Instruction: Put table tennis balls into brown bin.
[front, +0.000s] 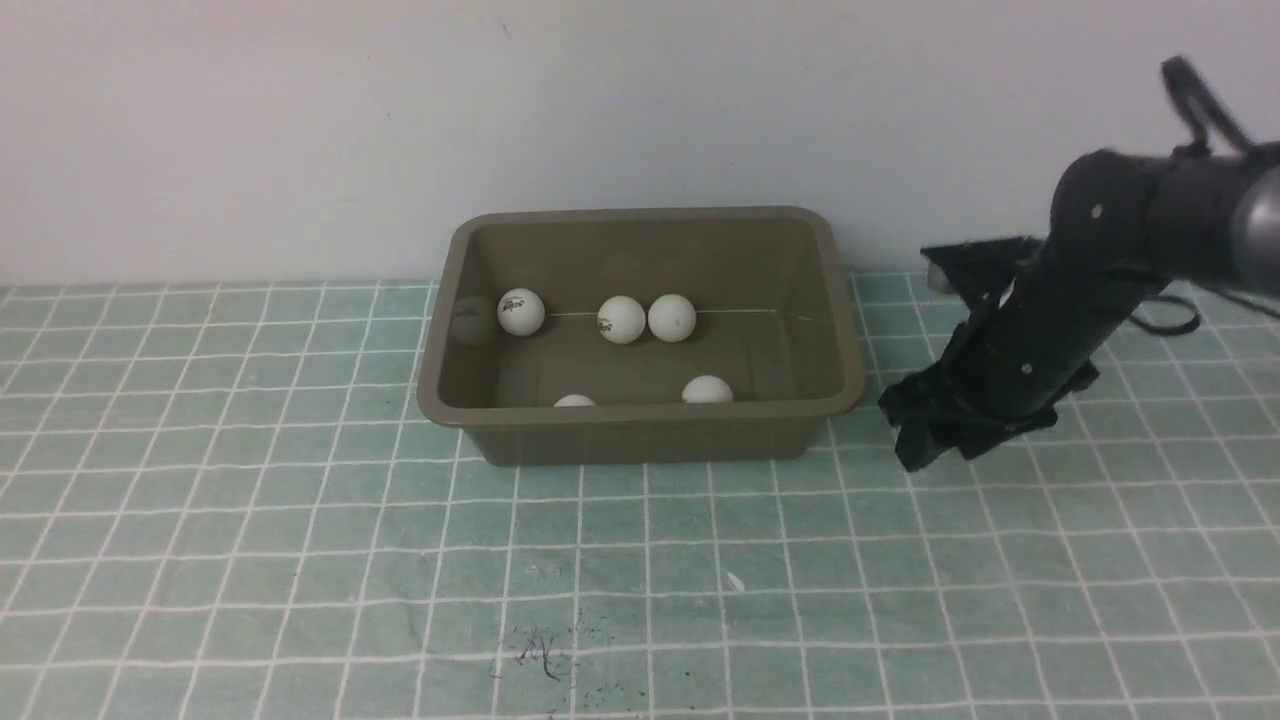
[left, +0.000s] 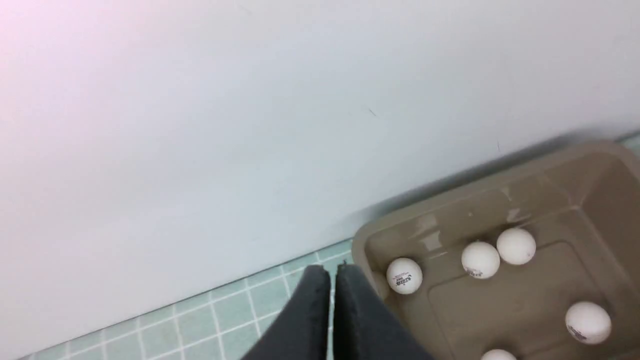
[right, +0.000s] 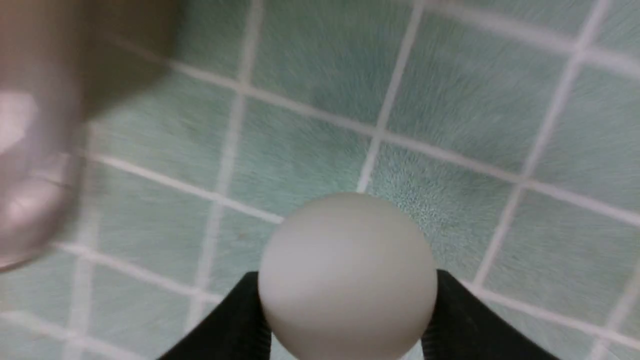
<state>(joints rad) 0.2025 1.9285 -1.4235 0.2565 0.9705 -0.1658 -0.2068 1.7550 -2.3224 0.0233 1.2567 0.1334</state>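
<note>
The olive-brown bin (front: 845, 330) stands against the back wall, and several white table tennis balls lie in it, among them one with a logo (front: 521, 311) and a touching pair (front: 621, 319). The left wrist view shows the same bin (left: 575, 165) and balls (left: 404, 275). My right gripper (front: 915, 435) hangs low over the mat just right of the bin. In its wrist view the right gripper (right: 347, 274) is shut on one more ball (right: 347, 270); the arm hides this ball in the front view. My left gripper (left: 331, 270) is shut and empty high above the table; the front view does not show it.
A green mat with a white grid (front: 300, 520) covers the table. The white wall (front: 300, 130) rises directly behind the bin. A blurred part of the bin's side (right: 35, 125) shows near the held ball. Dark scribbles (front: 540, 650) mark the mat near the front.
</note>
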